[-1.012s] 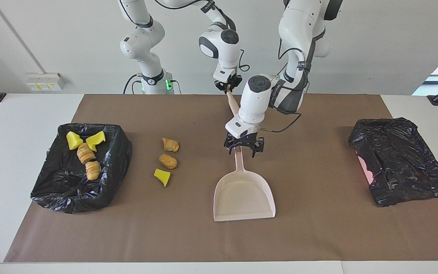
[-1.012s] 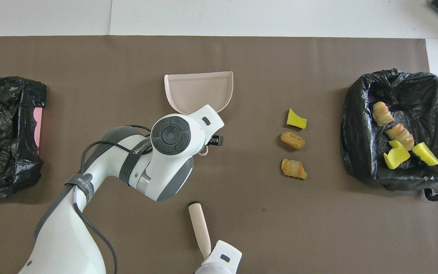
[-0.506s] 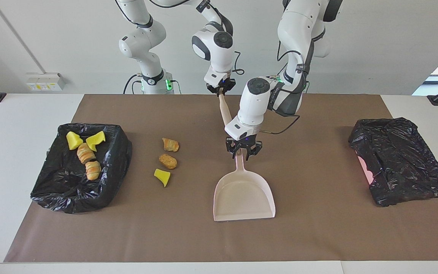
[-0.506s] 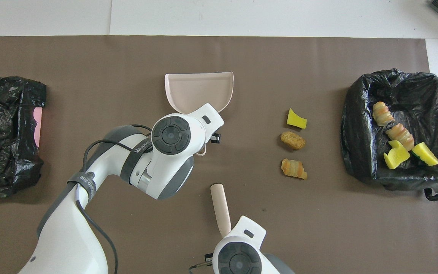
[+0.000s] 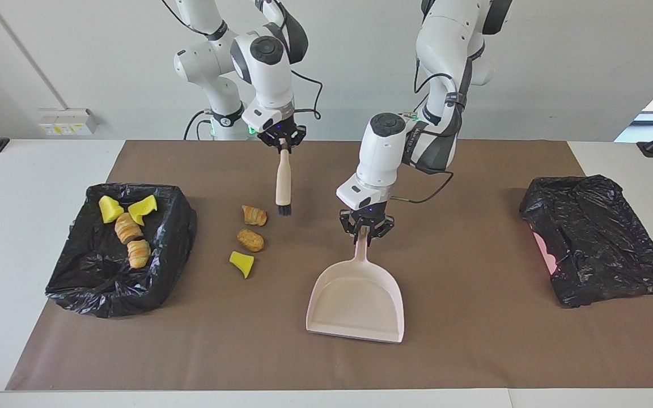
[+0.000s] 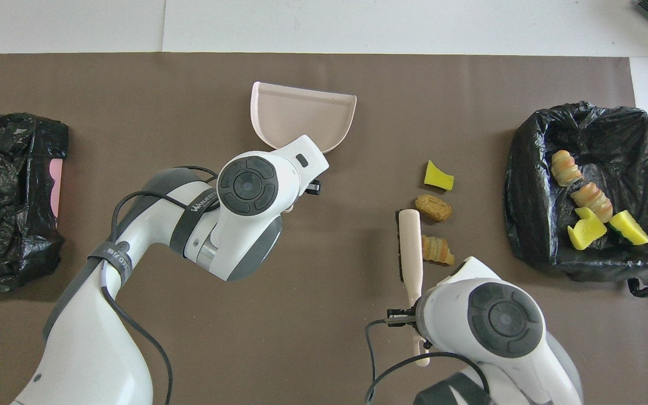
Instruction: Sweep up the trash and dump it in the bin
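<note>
Working through a half-finished sweep: my left tool (image 5: 365,231) is clamped on the dustpan (image 5: 357,303) handle, and my right tool (image 5: 283,141) grips the brush (image 5: 284,182). Three trash bits (image 5: 250,240) lie on the table beside the brush; four sit in the bin (image 5: 77,283).

Pale pink dustpan (image 5: 357,297), yellow and golden-brown trash (image 5: 250,238), black bin liner (image 5: 117,283), brown mat (image 5: 474,340).
</note>
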You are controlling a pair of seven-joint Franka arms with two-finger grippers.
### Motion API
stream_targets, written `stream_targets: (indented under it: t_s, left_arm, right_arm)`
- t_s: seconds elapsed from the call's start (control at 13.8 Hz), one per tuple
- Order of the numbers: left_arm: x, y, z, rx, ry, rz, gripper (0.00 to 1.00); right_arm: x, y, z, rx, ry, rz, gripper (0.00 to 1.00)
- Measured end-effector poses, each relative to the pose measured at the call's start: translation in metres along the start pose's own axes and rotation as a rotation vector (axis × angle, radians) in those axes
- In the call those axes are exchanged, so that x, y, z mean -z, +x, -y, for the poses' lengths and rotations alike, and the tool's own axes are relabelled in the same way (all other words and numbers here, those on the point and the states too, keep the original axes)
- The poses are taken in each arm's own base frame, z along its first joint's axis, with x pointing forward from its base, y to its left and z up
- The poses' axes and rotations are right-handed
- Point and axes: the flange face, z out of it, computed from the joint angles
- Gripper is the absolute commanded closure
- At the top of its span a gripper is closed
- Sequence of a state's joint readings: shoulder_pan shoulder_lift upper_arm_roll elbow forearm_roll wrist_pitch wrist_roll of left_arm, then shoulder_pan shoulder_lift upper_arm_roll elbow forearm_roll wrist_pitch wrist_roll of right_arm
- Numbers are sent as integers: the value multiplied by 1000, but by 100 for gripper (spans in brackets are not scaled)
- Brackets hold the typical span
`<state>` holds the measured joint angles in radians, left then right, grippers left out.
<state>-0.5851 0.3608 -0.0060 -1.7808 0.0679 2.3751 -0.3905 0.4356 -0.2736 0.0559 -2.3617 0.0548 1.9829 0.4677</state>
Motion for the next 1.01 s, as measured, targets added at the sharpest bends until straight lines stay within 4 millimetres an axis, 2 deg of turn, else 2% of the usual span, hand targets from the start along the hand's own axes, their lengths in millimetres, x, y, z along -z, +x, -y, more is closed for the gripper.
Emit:
stream_targets:
  t_s: [0.14,0.36,0.51,0.72,1.01]
  left_arm:
    - [6,5,17,-112,15,19,100]
    - [6,1,27,-309,28,82,99]
    - [4,-5,32,-461,30,148,99]
    - [9,-12,37,-712,11,217,100]
    - [11,-21,44,-990,-31,292,100]
  right_arm:
    - [2,33,-46,-8,-54,-3,100]
    - [0,78,-113,36,-99,33,100]
    - [-18,97,-135,46,-143,48,100]
    - [-53,117,-136,72,-176,59,100]
    - [-73,126,-108,97,-145,95,100]
